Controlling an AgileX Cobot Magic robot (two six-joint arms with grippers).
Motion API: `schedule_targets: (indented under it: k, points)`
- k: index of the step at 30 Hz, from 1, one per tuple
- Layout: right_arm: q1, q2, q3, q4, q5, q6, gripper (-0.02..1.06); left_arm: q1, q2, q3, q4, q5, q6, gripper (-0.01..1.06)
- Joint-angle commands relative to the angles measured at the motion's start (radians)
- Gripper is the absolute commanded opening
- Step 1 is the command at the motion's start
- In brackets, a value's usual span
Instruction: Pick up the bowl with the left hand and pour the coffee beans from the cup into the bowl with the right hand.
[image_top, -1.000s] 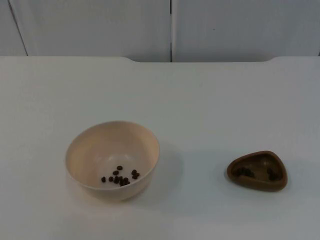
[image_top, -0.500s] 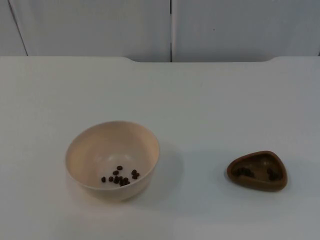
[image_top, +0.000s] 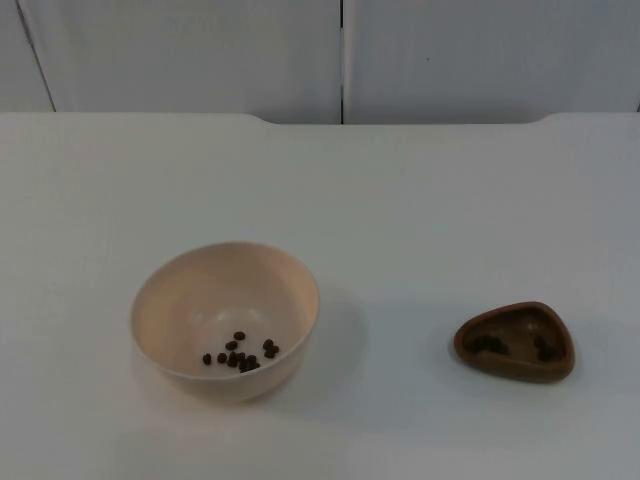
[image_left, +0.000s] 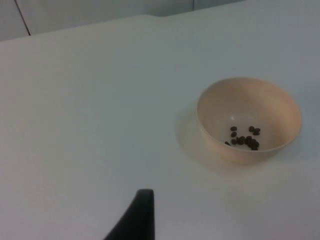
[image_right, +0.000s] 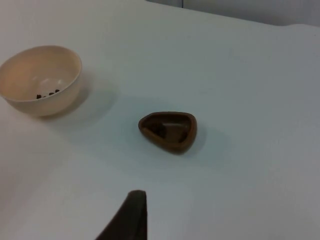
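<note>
A cream bowl stands upright on the white table at the front left, with several coffee beans in its bottom. At the front right sits a small brown rounded-triangle cup holding a few dark beans. My left gripper hangs above the table well back from the bowl and touches nothing. My right gripper waits likewise, apart from the cup, with the bowl farther off. Both arms are at rest.
The white table runs back to a grey partition wall. A wide bare stretch separates bowl and cup.
</note>
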Motion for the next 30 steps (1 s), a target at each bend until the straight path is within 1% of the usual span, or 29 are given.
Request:
schedule_targets:
  k: [1,2,4,8,9,13,14,19,24,30]
  points:
    - [-0.026,-0.003,0.0,0.0,-0.005,-0.003,1.05,0.003,-0.004,0.005,-0.002,0.002,-0.002,1.05]
    - [-0.026,-0.003,0.0,0.0,-0.005,-0.003,1.05,0.003,-0.004,0.005,-0.002,0.002,-0.002,1.05]
    - [-0.055,-0.003,0.0,0.0,-0.005,-0.003,1.05,0.003,-0.004,0.005,-0.002,0.002,-0.002,1.05]
    - [-0.139,-0.003,0.0,0.0,-0.005,-0.003,1.05,0.003,-0.004,0.005,-0.002,0.002,-0.002,1.05]
    - [-0.139,-0.003,0.0,0.0,-0.005,-0.003,1.05,0.003,-0.004,0.005,-0.002,0.002,-0.002,1.05]
    - [-0.216,-0.003,0.0,0.0,-0.005,-0.003,1.05,0.003,-0.004,0.005,-0.002,0.002,-0.002,1.05]
    - [-0.216,-0.003,0.0,0.0,-0.005,-0.003,1.05,0.003,-0.004,0.005,-0.002,0.002,-0.002,1.05]
    - [-0.284,-0.003,0.0,0.007,-0.005,-0.003,1.05,0.003,-0.004,0.005,-0.002,0.002,-0.002,1.05]
    - [-0.325,-0.003,0.0,0.007,-0.005,-0.003,1.05,0.003,-0.004,0.005,-0.002,0.002,-0.002,1.05]
    - [-0.355,-0.003,0.0,0.007,-0.005,-0.003,1.05,0.003,-0.004,0.005,-0.002,0.002,-0.002,1.05]
